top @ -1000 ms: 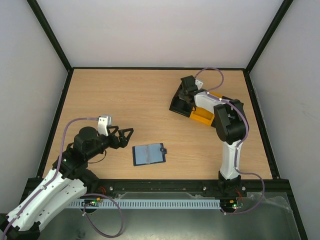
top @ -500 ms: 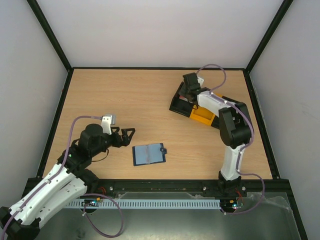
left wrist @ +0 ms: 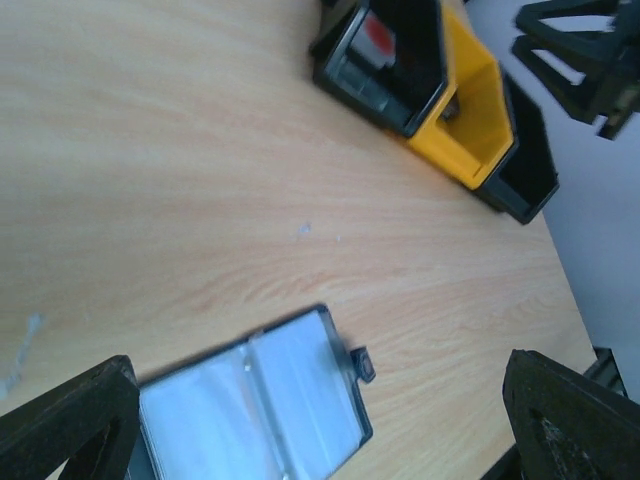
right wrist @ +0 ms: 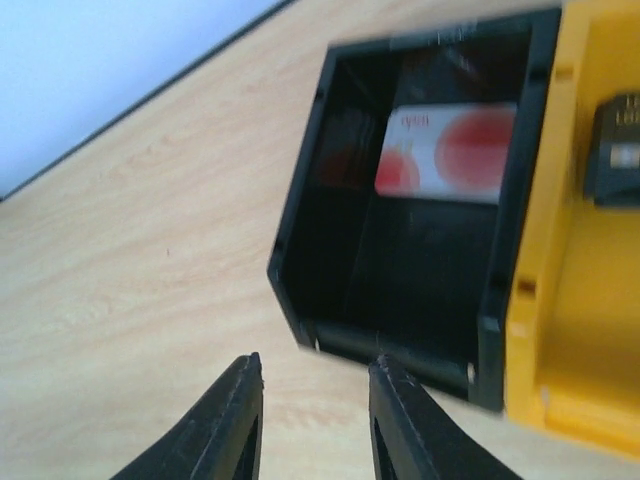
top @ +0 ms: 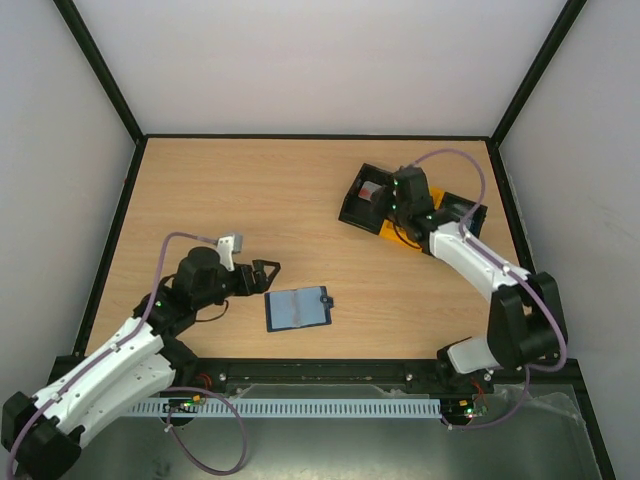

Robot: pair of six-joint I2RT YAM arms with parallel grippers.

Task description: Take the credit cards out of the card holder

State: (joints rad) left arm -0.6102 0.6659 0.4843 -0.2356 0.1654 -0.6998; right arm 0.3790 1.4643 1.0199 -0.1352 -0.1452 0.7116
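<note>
The card holder [top: 298, 309] lies open and flat on the table, pale blue-grey pockets up, tab to the right. It also shows in the left wrist view [left wrist: 250, 400], where no card shows in its pockets. My left gripper [top: 268, 275] is wide open and empty, just left of the holder, not touching it. The pinkish-white card with red spots [right wrist: 450, 150] lies in the tray's black left compartment [top: 372, 190]. A black card-like thing with light marks [right wrist: 618, 150] lies in the yellow compartment. My right gripper [right wrist: 315, 420] is open and empty above the table at the black left compartment's near end.
The black-and-yellow three-compartment tray [top: 405, 232] stands at the back right, also in the left wrist view [left wrist: 470, 110]. The right arm reaches over it from the right. A black frame rail [top: 330, 372] runs along the near table edge.
The right gripper has pulled back off the tray's left compartment, uncovering the pinkish card, and its elbow swung right. The left gripper moved right, closer to the card holder.
</note>
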